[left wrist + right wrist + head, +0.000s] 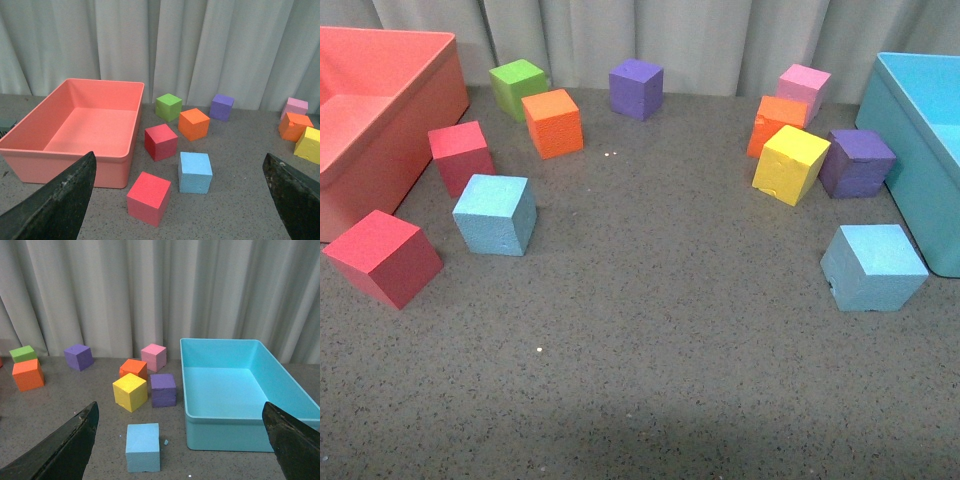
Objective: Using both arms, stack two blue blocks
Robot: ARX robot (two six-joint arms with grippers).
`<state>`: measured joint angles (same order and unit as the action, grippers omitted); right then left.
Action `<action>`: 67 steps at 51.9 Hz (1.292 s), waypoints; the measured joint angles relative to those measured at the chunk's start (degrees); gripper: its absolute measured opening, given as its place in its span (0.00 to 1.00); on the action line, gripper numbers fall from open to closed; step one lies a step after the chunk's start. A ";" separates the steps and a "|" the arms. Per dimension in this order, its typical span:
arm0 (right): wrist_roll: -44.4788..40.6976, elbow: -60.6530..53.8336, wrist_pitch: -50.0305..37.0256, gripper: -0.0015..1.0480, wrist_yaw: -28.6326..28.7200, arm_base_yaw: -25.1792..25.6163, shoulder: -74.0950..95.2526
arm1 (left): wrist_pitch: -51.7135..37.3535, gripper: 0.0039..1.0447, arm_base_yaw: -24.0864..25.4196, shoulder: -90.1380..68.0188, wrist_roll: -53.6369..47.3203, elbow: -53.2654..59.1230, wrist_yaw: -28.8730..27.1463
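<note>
Two sky-blue blocks lie apart on the grey table. One blue block (495, 214) sits at the left between two red cubes; it also shows in the left wrist view (194, 172). The other blue block (873, 267) sits at the right beside the turquoise bin; it also shows in the right wrist view (143, 447). No arm shows in the front view. My left gripper (182, 200) is open and empty, well back from its block. My right gripper (182, 442) is open and empty, well back from its block.
A salmon bin (380, 120) stands at the left, a turquoise bin (920, 150) at the right. Red cubes (383, 257) (461, 156), orange (553, 123), green (518, 88) and purple (636, 88) cubes lie left and centre. Yellow (790, 164), orange (775, 122), pink (803, 88) and purple (857, 162) cubes lie right.
</note>
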<state>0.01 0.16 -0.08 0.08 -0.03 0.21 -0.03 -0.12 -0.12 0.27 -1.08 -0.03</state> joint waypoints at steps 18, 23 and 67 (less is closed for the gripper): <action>0.00 -0.02 0.00 0.91 0.00 0.00 0.00 | 0.00 0.94 0.00 0.00 0.00 0.00 0.00; 0.00 -0.02 0.00 0.91 0.00 0.00 0.00 | 0.00 0.94 0.00 0.00 0.00 0.00 0.02; 0.00 0.00 0.00 0.91 -0.02 0.00 0.00 | 0.00 0.94 0.00 0.00 0.00 0.00 0.02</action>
<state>0.01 0.16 -0.08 0.05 -0.03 0.21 -0.03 -0.12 -0.12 0.27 -1.08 -0.01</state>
